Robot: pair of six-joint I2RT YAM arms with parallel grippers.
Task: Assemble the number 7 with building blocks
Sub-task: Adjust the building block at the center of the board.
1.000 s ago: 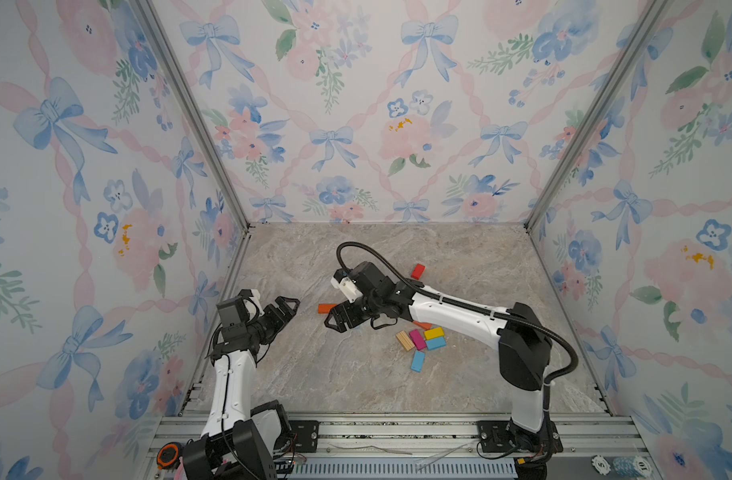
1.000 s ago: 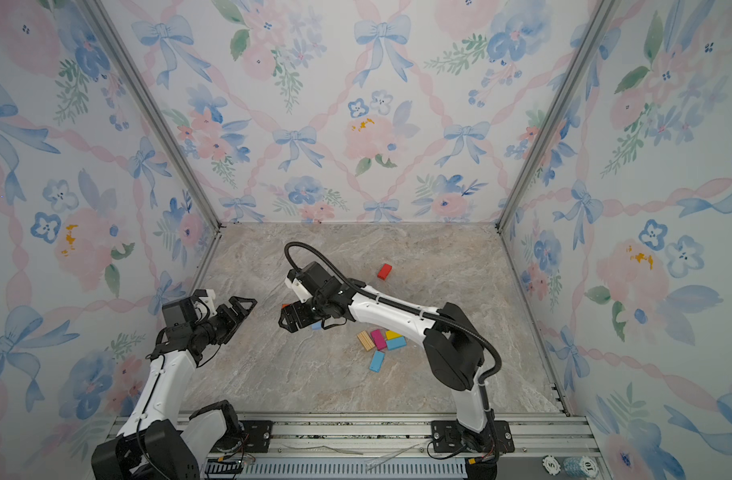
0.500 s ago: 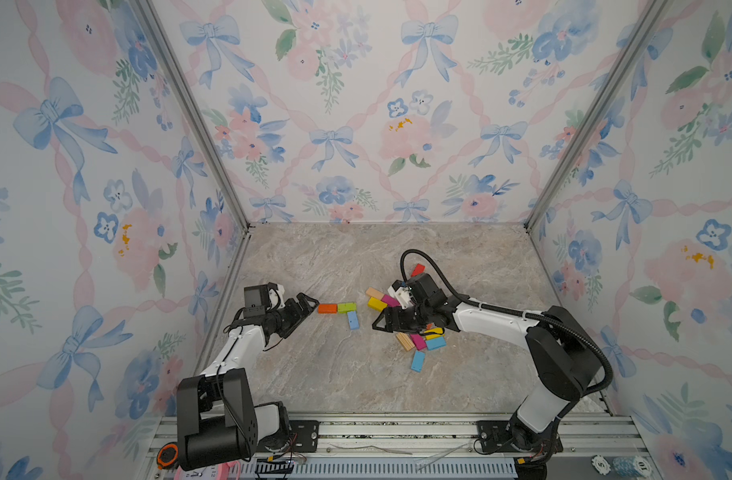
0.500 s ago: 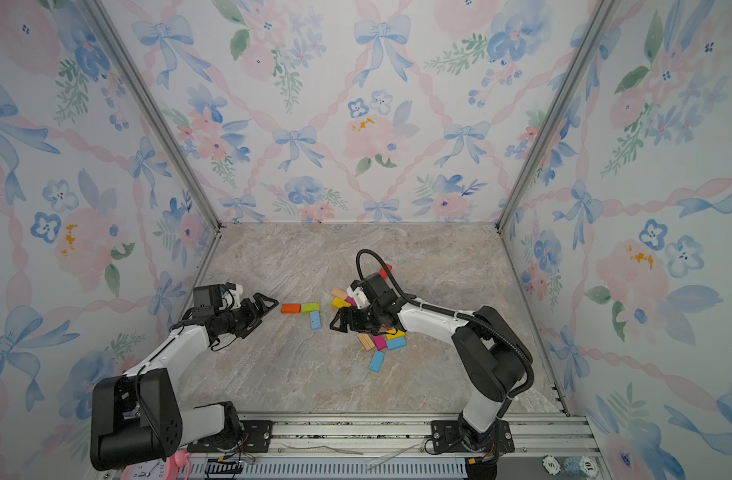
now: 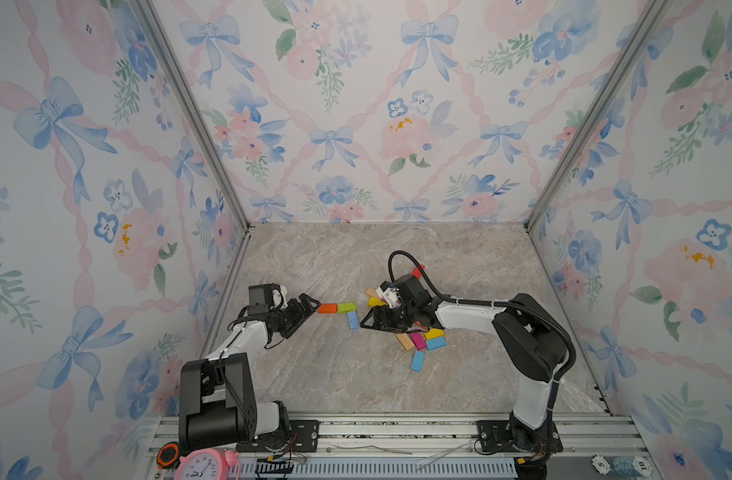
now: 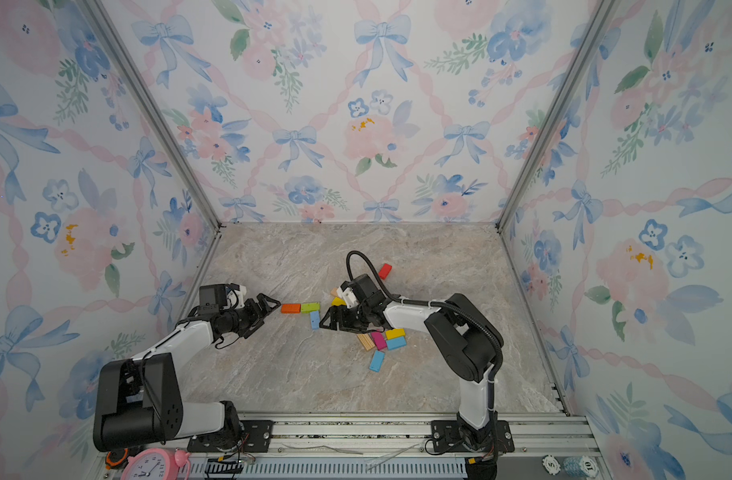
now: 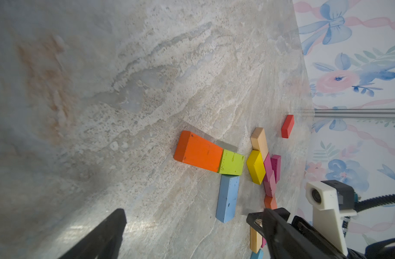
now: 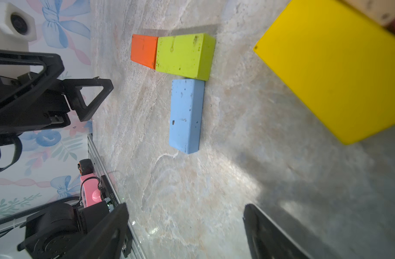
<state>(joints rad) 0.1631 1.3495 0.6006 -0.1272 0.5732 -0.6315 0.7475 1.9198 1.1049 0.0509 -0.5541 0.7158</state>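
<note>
Blue block [image 5: 353, 320] points roughly nearward, green block [image 5: 346, 307] crosswise; left gripper [image 5: 306, 314], right gripper [image 8: 185, 208] spread.

Both the left arm [image 5: 241, 334] and the right arm [image 5: 466, 316] have smooth white link shells between bulky matte-black joint housings. Each stands on a black screwed base plate [image 5: 304, 432] on the silver slotted rail [image 5: 397, 420] at the near edge. A ribbed black cable [image 7: 382, 199] runs along the right arm. Each wrist has a white camera mount [image 7: 324, 201], and the fingers [image 8: 86, 82] are black open triangular frames.
</note>
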